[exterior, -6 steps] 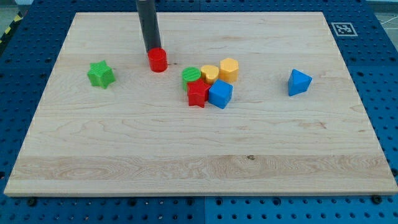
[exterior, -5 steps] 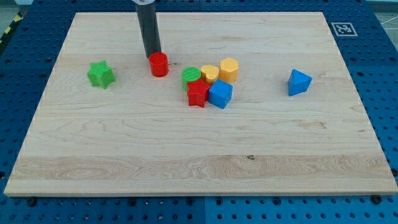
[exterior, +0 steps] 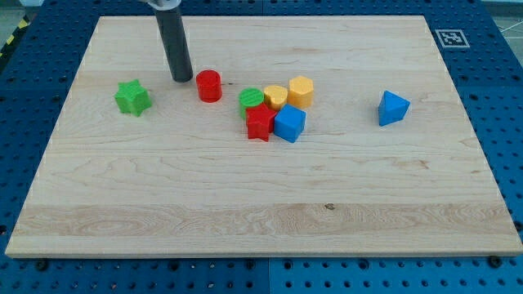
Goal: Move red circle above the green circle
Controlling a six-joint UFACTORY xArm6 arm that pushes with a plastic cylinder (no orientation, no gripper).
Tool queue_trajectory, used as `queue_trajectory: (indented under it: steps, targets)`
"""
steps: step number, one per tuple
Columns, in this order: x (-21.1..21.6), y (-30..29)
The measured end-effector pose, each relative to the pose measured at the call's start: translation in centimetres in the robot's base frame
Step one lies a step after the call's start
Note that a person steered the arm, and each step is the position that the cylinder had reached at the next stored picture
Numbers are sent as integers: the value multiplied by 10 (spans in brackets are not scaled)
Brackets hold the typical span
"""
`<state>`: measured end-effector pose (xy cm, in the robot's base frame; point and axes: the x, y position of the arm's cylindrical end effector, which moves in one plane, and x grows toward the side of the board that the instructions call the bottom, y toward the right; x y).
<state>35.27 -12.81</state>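
- My tip (exterior: 182, 79), a bare dark rod with no jaws, holds nothing.
- The red plastic circle block (exterior: 209, 85) sits just to its right, apart.
- The green plastic circle block (exterior: 252, 100) lies further right and lower; the red one is not yet above it.

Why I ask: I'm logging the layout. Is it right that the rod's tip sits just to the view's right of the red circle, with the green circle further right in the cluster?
Not quite. In the camera view, my tip sits just to the view's left of the red circle, not its right. The green circle is indeed further right in the cluster.
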Motion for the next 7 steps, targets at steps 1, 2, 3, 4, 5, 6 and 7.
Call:
queue_trajectory:
  steps: [1, 2, 3, 4, 5, 6, 7]
  targets:
    - [3, 9]
    - [2, 20]
    - [6, 27]
    - [7, 17]
    - [8, 4]
    - [12, -1]
    - [22, 2]
